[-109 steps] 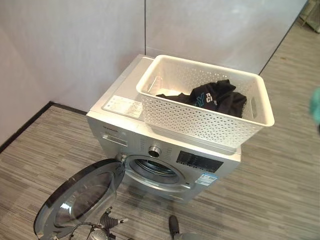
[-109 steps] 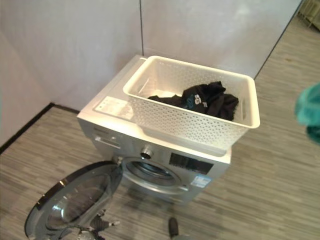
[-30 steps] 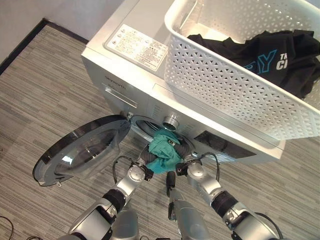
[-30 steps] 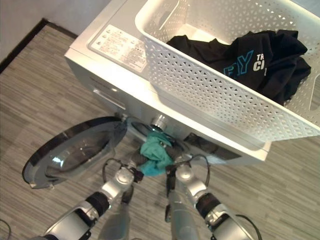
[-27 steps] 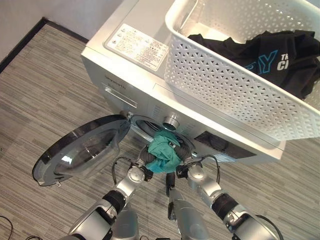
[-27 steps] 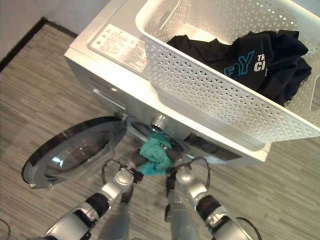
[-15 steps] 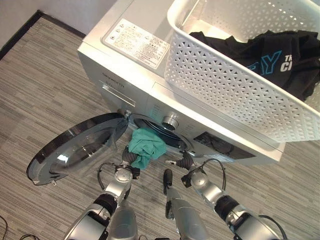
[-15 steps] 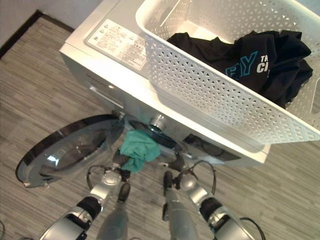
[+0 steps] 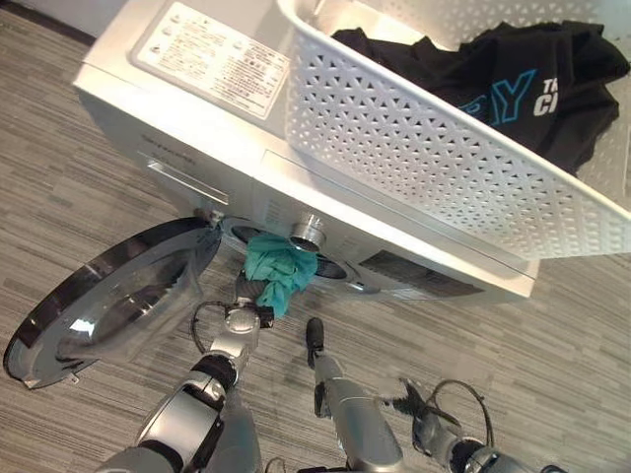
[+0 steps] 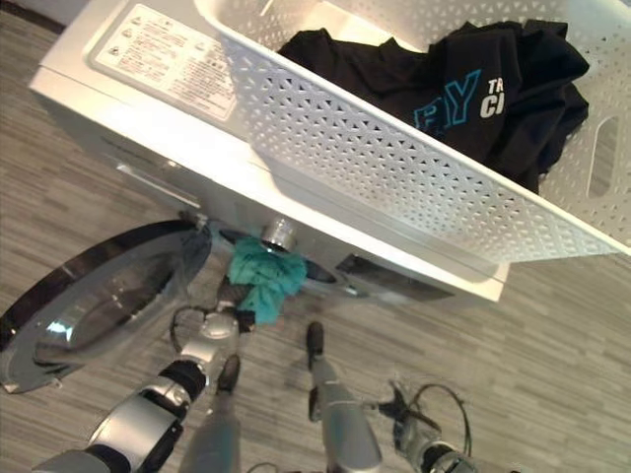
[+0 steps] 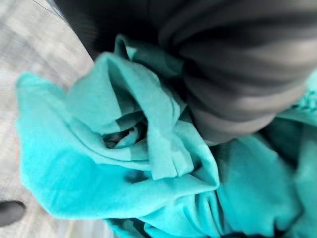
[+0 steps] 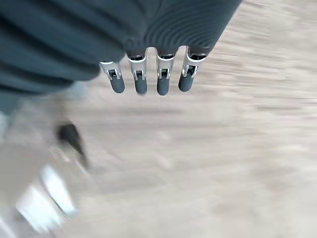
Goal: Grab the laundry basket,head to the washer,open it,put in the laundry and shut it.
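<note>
Left eye view: teal cloth [image 9: 280, 271] at washer [image 9: 197, 138] opening's edge.

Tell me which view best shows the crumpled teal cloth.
The left wrist view: the crumpled teal cloth shows close up, folds clear, under the left hand. Both eye views show it small at the silver washer's opening.

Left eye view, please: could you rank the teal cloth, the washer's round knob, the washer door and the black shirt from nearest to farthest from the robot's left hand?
From the left hand:
1. Teal cloth, in its grasp at the drum opening.
2. Round knob, just above.
3. Washer door, swung open on the left.
4. Black shirt, up in the basket.
</note>
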### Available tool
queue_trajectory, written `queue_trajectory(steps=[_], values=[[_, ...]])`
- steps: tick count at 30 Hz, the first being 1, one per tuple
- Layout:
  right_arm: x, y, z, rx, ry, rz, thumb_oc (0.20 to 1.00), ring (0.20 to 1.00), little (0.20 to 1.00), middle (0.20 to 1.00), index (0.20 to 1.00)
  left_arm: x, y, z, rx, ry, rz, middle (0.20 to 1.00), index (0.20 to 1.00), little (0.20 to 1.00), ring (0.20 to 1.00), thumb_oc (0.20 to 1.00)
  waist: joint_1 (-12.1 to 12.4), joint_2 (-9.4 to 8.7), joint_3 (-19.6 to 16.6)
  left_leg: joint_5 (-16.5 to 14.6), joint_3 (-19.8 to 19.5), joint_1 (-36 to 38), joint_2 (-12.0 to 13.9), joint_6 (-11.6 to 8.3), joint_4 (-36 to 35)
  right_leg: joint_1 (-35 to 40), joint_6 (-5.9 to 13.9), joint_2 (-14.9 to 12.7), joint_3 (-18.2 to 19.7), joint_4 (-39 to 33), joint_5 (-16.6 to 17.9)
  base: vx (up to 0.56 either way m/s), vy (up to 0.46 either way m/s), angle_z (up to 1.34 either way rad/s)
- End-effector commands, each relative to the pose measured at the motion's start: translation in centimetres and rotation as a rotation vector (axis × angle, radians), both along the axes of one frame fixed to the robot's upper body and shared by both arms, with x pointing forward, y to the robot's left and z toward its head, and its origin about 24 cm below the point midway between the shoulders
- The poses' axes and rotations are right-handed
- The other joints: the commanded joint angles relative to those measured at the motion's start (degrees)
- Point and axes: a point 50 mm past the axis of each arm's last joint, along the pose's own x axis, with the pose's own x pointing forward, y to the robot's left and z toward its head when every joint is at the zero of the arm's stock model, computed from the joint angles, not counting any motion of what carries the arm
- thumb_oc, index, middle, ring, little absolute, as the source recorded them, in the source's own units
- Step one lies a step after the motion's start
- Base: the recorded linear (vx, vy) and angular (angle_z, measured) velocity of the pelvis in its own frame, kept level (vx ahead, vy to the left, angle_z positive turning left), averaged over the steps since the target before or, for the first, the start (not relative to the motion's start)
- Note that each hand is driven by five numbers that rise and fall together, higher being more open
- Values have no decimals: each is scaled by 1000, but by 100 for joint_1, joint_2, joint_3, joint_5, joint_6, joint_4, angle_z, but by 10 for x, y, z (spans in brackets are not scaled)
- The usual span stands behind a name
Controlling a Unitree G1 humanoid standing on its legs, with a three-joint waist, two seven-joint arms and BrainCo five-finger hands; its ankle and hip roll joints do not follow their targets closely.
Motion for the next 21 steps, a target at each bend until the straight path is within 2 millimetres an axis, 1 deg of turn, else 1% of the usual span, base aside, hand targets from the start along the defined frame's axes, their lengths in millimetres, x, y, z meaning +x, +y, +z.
queue_trajectory(steps=[1,3,4,6,8,9,11,12,13,14,15,16,17,18,19,20,21], values=[[-21,-11,-5,-47,88,14,1000,1000,1000,1000,1000,19,-23,33,-91,-119,-55,200,200,200,200,200,4,135,216,3,414,-539,-11,307,149,22,364,-346,-209,276,-629,-103,23,-9],[-28,-14,-6,-40,93,-16,1000,1000,1000,1000,1000,24,-27,40,-112,-131,-61,200,200,200,200,200,-98,94,316,-83,499,-751,-35,317,444,-125,368,-351,-104,311,-592,-152,43,-21],[-24,-16,-5,-35,64,-41,1000,1000,1000,1000,1000,28,-32,49,-141,-149,-69,200,200,200,200,200,-203,50,436,-155,592,-964,-48,335,693,-319,373,-339,18,372,-542,-202,55,-16],[-15,-14,-2,-26,28,-47,1000,1000,1000,1000,1000,33,-36,59,-159,-174,-73,200,200,200,200,200,-278,15,505,-203,658,-1162,-48,357,866,-533,374,-312,112,450,-515,-168,45,-30],[-2,-12,3,-11,-27,-46,1000,1000,1000,1000,1000,39,-38,72,-197,-202,-57,200,200,200,200,200,-342,-9,617,-277,747,-1341,-24,380,1036,-737,379,-283,194,544,-483,-132,40,-59],[3,-10,4,-5,-49,-46,1000,1000,1000,1000,1000,41,-38,75,-209,-211,-52,200,200,200,200,200,-381,-36,641,-266,774,-1414,-42,384,1086,-818,390,-288,216,558,-458,-110,37,-27],[14,-6,8,14,-104,-53,1000,1000,1000,1000,1000,44,-41,85,-250,-238,-34,200,200,200,200,200,-453,-80,666,-345,844,-1646,-28,392,1256,-1047,397,-258,266,615,-427,-77,16,-34],[14,-6,8,14,-104,-53,1000,1000,1000,1000,1000,44,-41,85,-250,-238,-34,200,200,200,200,200,-453,-80,666,-345,844,-1647,-28,392,1256,-1047,397,-258,266,615,-427,-56,1,-34],[19,-3,11,32,-133,-58,1000,1000,1000,1000,1000,46,-42,90,-267,-252,-24,200,200,200,200,200,-485,-104,666,-360,871,-1766,-29,393,1333,-1150,400,-254,282,633,-417,-66,6,-27],[31,3,16,75,-196,-75,1000,1000,1000,1000,1000,54,-34,107,-288,-293,18,200,200,200,200,200,-579,-155,667,-382,907,-1991,-36,387,1415,-1386,409,-236,305,685,-391,-95,0,-18],[35,5,19,89,-224,-70,1000,1000,1000,1000,1000,60,-24,120,-282,-326,55,200,200,200,200,200,-638,-192,667,-393,929,-2114,-21,378,1469,-1496,419,-235,295,719,-386,-81,-10,-12],[37,7,21,105,-241,-67,1000,1000,1000,1000,1000,64,-15,130,-276,-348,80,200,200,200,200,200,-677,-207,667,-402,935,-2197,-16,372,1497,-1589,419,-227,285,756,-388,-38,-13,-1],[37,7,21,105,-241,-67,1000,1000,1000,1000,1000,64,-15,130,-276,-348,80,200,200,200,200,200,-677,-207,667,-402,934,-2197,-16,372,1497,-1590,419,-227,285,756,-388,0,0,0],[39,8,23,126,-264,-68,1000,1000,1000,1000,1000,68,-4,145,-275,-388,115,200,200,200,200,200,-725,-217,667,-416,935,-2287,-8,368,1550,-1685,420,-219,283,801,-397,-22,-15,4],[41,10,25,148,-281,-60,1000,1000,1000,1000,1000,72,8,164,-285,-441,156,200,200,200,200,200,-767,-223,667,-425,937,-2389,4,353,1592,-1781,419,-211,268,854,-404,-30,-58,-1],[36,9,24,161,-283,-62,1000,1000,1000,1000,1000,76,23,199,-289,-540,202,200,200,200,200,200,-824,-224,667,-424,914,-2522,14,329,1630,-1897,418,-219,221,914,-424,-27,-63,-1],[33,9,23,170,-279,-68,1000,1000,1000,1000,1000,77,33,218,-292,-591,238,200,200,200,200,200,-856,-207,667,-417,900,-2578,24,316,1636,-1949,421,-221,192,930,-438,-11,-59,0]])
